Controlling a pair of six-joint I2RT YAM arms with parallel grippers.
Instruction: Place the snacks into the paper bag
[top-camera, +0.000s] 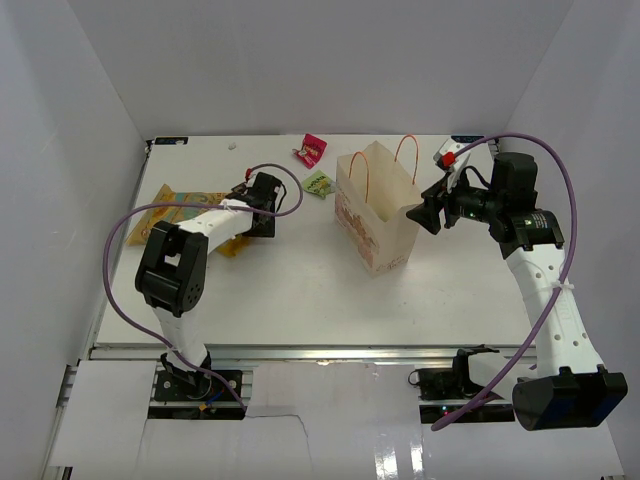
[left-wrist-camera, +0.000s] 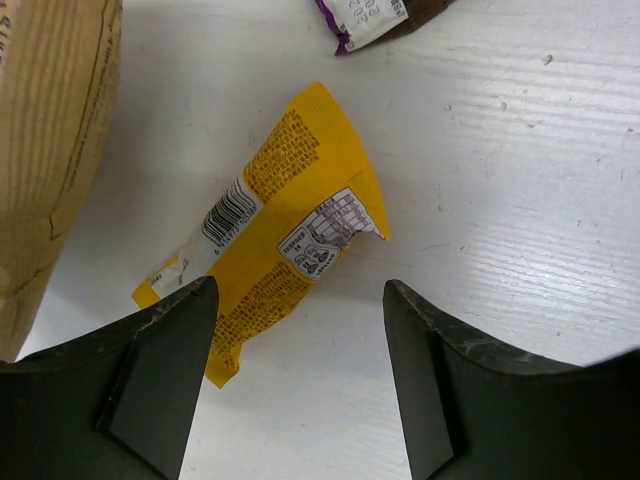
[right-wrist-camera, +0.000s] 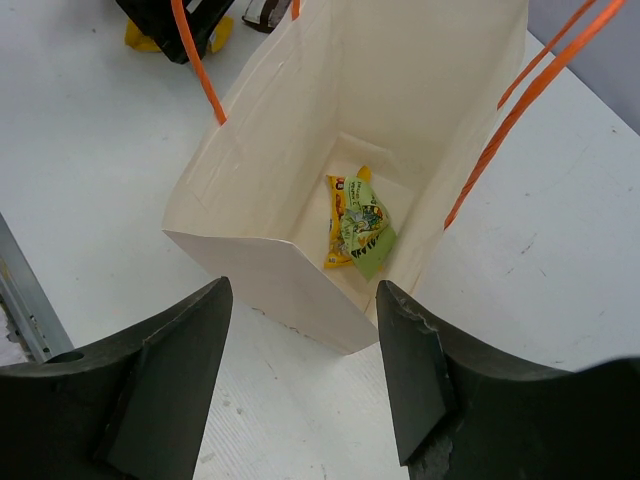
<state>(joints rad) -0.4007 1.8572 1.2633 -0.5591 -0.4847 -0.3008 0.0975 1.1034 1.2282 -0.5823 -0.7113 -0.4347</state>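
Note:
The paper bag (top-camera: 375, 212) stands upright mid-table with orange handles. In the right wrist view its rim (right-wrist-camera: 262, 252) is open and a green packet (right-wrist-camera: 372, 225) lies on a yellow packet (right-wrist-camera: 340, 235) at the bottom. My right gripper (top-camera: 424, 215) (right-wrist-camera: 305, 370) is open and empty, just right of the bag's top. My left gripper (top-camera: 258, 224) (left-wrist-camera: 300, 370) is open and empty, low over a yellow packet (left-wrist-camera: 275, 220). A dark brown packet (left-wrist-camera: 375, 18) lies just beyond it. The yellow-tan pouch (top-camera: 178, 205) (left-wrist-camera: 50, 150) lies to its left.
A magenta-pink packet (top-camera: 313, 150) and a green packet (top-camera: 319, 183) lie on the table behind the bag's left side. White walls enclose the table at left, back and right. A small red and white part (top-camera: 449, 156) sits on my right gripper.

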